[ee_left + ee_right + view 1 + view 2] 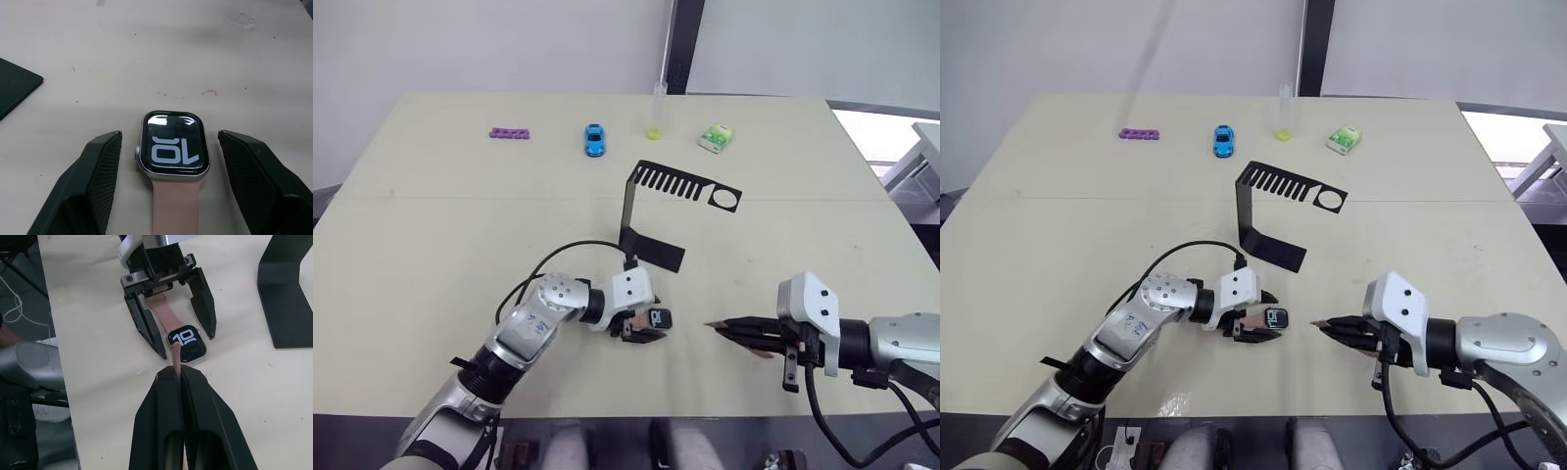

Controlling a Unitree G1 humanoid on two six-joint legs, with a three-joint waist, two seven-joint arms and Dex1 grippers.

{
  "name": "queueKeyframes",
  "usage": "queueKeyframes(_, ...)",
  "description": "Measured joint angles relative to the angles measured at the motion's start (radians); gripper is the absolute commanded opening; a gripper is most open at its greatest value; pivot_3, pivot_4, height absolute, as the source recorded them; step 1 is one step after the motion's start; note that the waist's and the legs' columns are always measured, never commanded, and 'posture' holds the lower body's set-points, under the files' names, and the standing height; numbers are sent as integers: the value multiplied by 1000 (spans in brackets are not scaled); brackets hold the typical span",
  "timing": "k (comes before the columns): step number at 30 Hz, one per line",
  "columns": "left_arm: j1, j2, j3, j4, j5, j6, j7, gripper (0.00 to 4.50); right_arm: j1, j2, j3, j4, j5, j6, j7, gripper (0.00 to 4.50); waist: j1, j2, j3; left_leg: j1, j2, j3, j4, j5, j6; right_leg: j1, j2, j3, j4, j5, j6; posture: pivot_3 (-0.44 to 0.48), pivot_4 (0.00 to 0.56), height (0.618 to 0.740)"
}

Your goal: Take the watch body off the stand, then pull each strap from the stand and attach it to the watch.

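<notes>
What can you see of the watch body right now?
The watch body is a rounded-square case with a silver-grey rim, a small crown on one side and a black screen showing light digits. It lies flat, face up on the table, off the stand, between the open fingers of the left tool, which don't touch it. One pink strap is already attached. The right tool holds the second strap at its free end.

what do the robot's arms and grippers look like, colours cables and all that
Both arms are silver-grey metal with rounded joint housings and a white block at each wrist. A black cable loops from the left forearm toward its wrist; another black cable hangs beneath the right wrist. The left gripper and the right gripper each have two black, wedge-shaped fingers that taper to narrow tips, with finely textured inner faces.
</notes>
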Motion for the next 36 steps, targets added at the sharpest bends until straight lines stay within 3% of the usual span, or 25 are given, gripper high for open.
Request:
queueKeyframes(10,1,-4,-1,-2,6,12,-5,3681,0,6,5,0,0,12,0,0,0,0,0,0,0,0,1,0,0,0,0,0,4,0,0,0,150,740)
queueKeyframes(12,1,-8,-3,-3,7,18,-4,3134,0,6,5,0,0,17,0,0,0,0,0,0,0,0,1,0,0,0,0,0,4,0,0,0,150,740)
queueKeyframes(16,1,-16,-5,-5,7,29,0,1573,1,7,5,-1,-1,19,0,0,1,0,0,0,0,0,2,0,0,0,0,0,4,0,0,0,150,740)
queueKeyframes(23,-27,-29,6,11,-23,103,-21,1596,14,17,-14,-29,-19,17,-8,0,4,0,0,0,0,0,3,0,0,0,0,0,5,0,0,0,150,740)
queueKeyframes(30,-191,-72,162,167,-255,495,-105,1596,16,17,-28,-67,-136,-44,-12,0,14,0,0,-1,0,0,7,0,0,-1,2,0,6,0,0,0,150,740)
queueKeyframes(36,-275,-73,222,260,-403,724,-157,1596,-44,22,68,-72,-301,-141,-27,0,18,0,0,-1,0,0,9,-1,0,-1,2,0,8,0,0,0,150,740)
